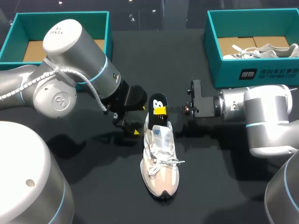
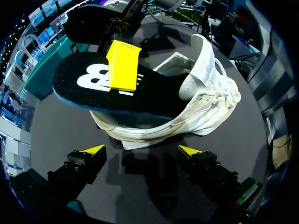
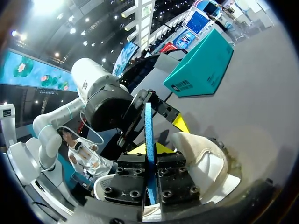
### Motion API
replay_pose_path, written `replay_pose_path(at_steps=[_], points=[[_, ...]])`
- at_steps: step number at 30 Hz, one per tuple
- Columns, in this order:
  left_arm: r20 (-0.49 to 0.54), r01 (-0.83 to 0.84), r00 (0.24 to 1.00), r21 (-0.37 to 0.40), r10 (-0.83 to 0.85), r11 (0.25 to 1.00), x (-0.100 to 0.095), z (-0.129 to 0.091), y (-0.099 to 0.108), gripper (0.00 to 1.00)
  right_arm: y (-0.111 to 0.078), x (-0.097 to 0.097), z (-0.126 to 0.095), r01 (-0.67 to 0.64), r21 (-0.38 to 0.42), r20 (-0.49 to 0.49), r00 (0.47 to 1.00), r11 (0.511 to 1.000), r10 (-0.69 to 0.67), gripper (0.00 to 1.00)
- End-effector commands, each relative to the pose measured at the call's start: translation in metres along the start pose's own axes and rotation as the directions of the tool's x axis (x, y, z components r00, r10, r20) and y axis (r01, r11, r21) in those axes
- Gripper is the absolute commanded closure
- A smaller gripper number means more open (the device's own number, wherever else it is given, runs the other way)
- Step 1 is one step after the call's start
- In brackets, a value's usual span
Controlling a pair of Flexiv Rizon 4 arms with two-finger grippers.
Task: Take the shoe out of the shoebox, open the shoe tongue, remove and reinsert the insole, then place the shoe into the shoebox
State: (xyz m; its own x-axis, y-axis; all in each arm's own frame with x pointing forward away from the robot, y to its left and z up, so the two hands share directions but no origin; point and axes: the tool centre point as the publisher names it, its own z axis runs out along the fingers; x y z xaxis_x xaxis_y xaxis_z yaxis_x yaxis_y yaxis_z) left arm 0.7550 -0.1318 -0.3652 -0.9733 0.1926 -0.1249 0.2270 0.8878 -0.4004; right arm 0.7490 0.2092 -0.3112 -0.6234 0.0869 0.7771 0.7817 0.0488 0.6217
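Observation:
A white and beige sneaker [image 1: 160, 161] lies on the black table, toe toward me. Its black insole [image 1: 158, 103] sticks up out of the heel opening, and my right gripper [image 1: 160, 111] is shut on it. In the right wrist view the insole's blue edge [image 3: 148, 130] stands pinched between my right gripper's [image 3: 150, 150] fingers, above the sneaker [image 3: 205, 161]. My left gripper [image 1: 131, 127] is open beside the heel, touching nothing. In the left wrist view the left gripper [image 2: 141, 151] faces the sneaker [image 2: 196, 107] and the logo-printed insole [image 2: 88, 88].
A teal shoebox [image 1: 60, 15] stands at the back left with only cardboard inside. Another teal shoebox [image 1: 224, 74] at the back right holds a second pale sneaker [image 1: 266, 50]. A teal box [image 3: 201, 65] also shows beyond my left arm [image 3: 100, 102].

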Motion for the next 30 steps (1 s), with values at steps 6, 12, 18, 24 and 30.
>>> replay_pose_path(at_steps=[6, 12, 18, 24, 30], points=[[-0.001, -0.001, 1.0, 0.001, 0.001, 1.0, 0.001, -0.002, 0.001, 0.0, -0.031, -0.006, 0.002, -0.103, 0.02, -0.005, 0.995, 0.994, 0.103, 1.0], [-0.001, -0.001, 1.0, 0.001, 0.001, 1.0, 0.001, -0.002, 0.001, 0.0, -0.048, -0.003, 0.003, -0.17, 0.043, 0.006, 0.985, 0.985, 0.17, 1.0], [-0.001, -0.001, 1.0, 0.001, 0.001, 1.0, 0.001, -0.002, 0.001, 0.0, -0.041, 0.004, 0.005, -0.127, 0.045, 0.009, 0.992, 0.991, 0.127, 0.84], [-0.001, -0.001, 1.0, 0.001, 0.001, 1.0, 0.001, -0.002, 0.001, 0.0, -0.025, 0.011, 0.006, -0.062, 0.06, 0.019, 0.998, 0.996, 0.061, 0.64], [-0.001, -0.001, 1.0, 0.001, 0.001, 1.0, 0.001, -0.002, 0.001, 0.0, -0.008, 0.011, 0.006, -0.019, 0.078, 0.022, 1.0, 0.997, 0.017, 0.69]])
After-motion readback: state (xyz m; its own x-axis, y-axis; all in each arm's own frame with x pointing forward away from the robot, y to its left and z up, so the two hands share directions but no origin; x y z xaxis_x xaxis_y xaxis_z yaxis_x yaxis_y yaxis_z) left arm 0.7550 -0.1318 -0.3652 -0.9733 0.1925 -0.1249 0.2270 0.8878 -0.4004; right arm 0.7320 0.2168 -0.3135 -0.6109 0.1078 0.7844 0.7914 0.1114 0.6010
